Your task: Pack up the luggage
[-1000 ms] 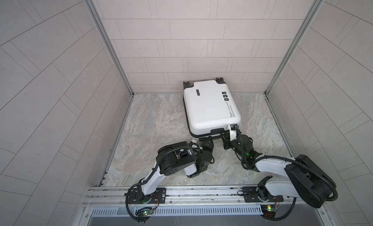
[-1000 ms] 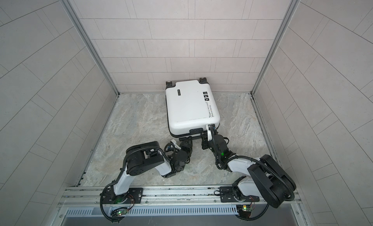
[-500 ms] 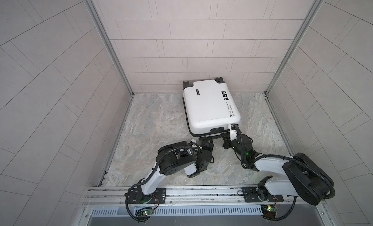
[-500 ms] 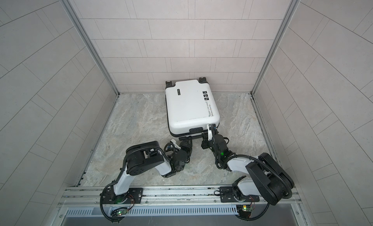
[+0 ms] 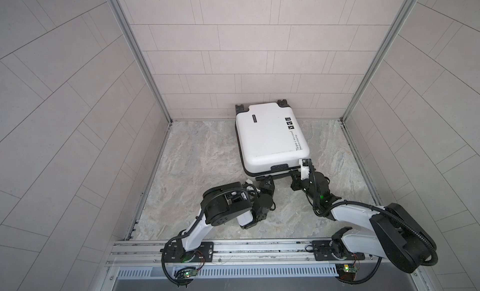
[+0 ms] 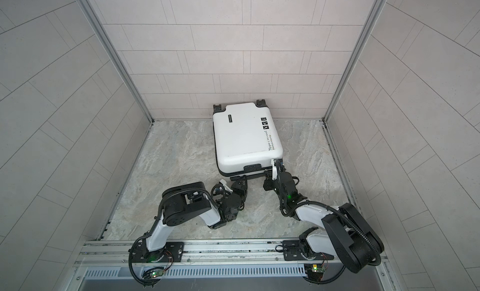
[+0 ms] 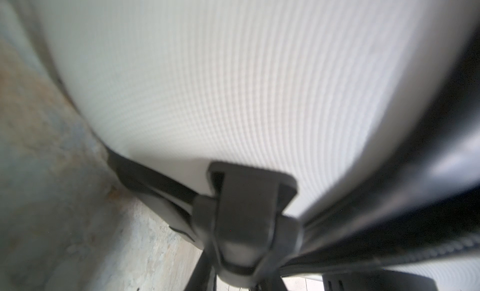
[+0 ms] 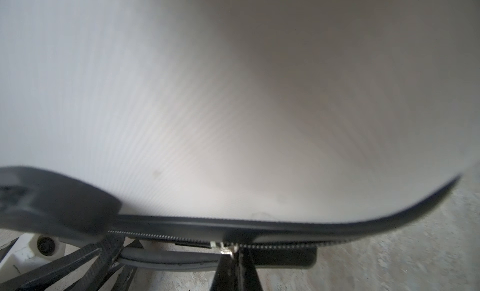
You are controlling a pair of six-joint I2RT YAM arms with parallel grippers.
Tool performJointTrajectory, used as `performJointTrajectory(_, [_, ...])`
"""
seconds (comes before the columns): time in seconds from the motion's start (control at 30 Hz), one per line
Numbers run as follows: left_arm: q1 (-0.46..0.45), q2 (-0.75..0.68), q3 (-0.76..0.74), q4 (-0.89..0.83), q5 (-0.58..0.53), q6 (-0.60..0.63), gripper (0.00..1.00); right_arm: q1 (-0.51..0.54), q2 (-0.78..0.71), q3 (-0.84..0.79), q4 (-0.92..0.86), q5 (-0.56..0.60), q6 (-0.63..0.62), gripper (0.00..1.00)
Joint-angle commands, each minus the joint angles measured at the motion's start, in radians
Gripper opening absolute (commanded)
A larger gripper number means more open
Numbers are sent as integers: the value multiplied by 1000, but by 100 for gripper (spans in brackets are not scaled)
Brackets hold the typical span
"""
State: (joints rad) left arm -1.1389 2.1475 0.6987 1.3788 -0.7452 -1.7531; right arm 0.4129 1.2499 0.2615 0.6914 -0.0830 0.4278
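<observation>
Luggage (image 5: 270,139) is laid flat, closed, wheels by back wall (image 5: 246,68), unmoved vs 1 s ago; R gripper (image 8: 233,259) is now pinched tight on zipper pull (image 8: 228,248); L gripper (image 5: 267,183) state can't be told.

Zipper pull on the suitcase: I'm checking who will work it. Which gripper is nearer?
Right. The right gripper has its fingers pinched on the zipper pull at the suitcase's near edge; the left gripper sits further left along that edge, by the handle's other end.
</observation>
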Motion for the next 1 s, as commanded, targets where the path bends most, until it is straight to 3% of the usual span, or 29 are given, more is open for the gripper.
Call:
performJointTrajectory(0.0, [10, -15, -37, -40, -75, -2, 0, -29, -24, -15, -6, 48, -7, 0])
performJointTrajectory(0.97, [22, -70, -89, -40, -75, 39, 0, -197, -104, -45, -40, -28, 3, 0])
